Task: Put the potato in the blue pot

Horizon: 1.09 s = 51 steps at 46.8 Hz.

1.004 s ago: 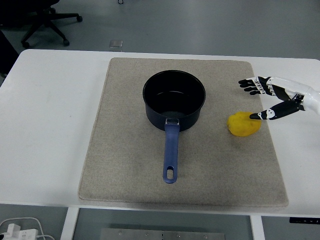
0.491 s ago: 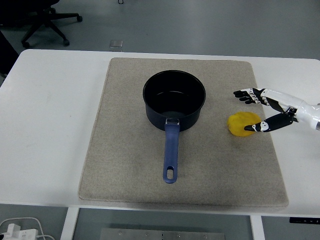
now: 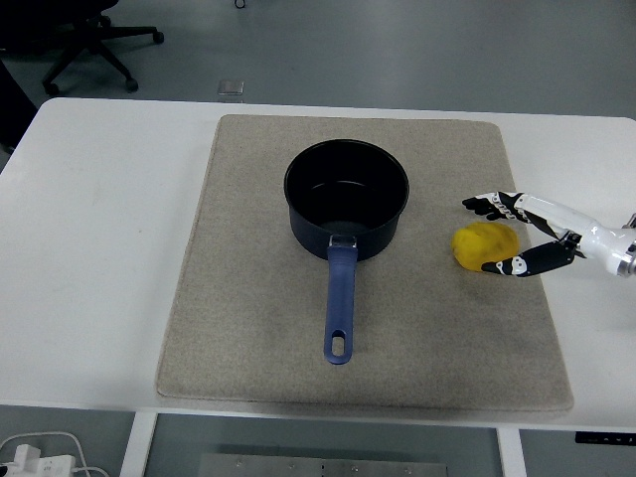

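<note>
- Grey floor lies beyond the white table (image 3: 99, 219), with an office chair (image 3: 84, 40) at the top left corner.
- On the table lies a beige mat (image 3: 248, 348) that covers most of its middle.
- A blue pot (image 3: 347, 199) stands upright on the mat, a little behind the mat's centre; it is dark inside and holds nothing.
- The pot's handle (image 3: 340, 303) points toward the near edge, and there is a hanging hole at its tip.
- The potato (image 3: 485, 244), yellow, lies on the mat to the right of the pot, near it but apart from it, close to the mat's right edge.
- The right hand (image 3: 527, 235) reaches in from the right edge, low over the mat.
- Its fingers (image 3: 487, 206) are spread wide: they sit just behind the potato, and the thumb (image 3: 507, 266) sits just in front of it, so the potato is between them.
- Whether fingers or thumb actually touch the potato cannot be told; it rests on the mat, not lifted.
- A small square object (image 3: 230, 88) sits on the floor past the far table edge.
</note>
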Each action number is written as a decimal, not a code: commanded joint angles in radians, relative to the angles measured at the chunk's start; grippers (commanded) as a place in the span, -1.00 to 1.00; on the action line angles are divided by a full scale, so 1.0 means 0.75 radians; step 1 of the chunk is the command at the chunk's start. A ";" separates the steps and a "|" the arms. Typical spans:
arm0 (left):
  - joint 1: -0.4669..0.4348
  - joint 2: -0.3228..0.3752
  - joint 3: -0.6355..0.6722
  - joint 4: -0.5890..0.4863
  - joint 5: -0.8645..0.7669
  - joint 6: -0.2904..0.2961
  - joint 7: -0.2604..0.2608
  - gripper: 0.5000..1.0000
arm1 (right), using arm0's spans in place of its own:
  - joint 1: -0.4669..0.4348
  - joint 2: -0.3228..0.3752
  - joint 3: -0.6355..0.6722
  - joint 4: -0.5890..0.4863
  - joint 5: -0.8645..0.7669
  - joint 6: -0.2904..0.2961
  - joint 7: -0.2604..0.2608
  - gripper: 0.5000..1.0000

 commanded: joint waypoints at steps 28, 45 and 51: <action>0.000 0.000 0.001 0.000 0.001 0.000 -0.001 0.99 | -0.030 0.027 -0.003 -0.037 -0.003 -0.025 0.004 0.08; 0.000 0.000 -0.001 0.000 0.001 0.000 -0.001 0.99 | -0.032 0.039 -0.015 -0.037 -0.017 -0.025 0.029 -0.56; 0.000 0.000 -0.001 0.000 -0.001 0.000 -0.001 0.99 | -0.040 0.042 -0.019 -0.041 -0.029 -0.025 0.061 -0.74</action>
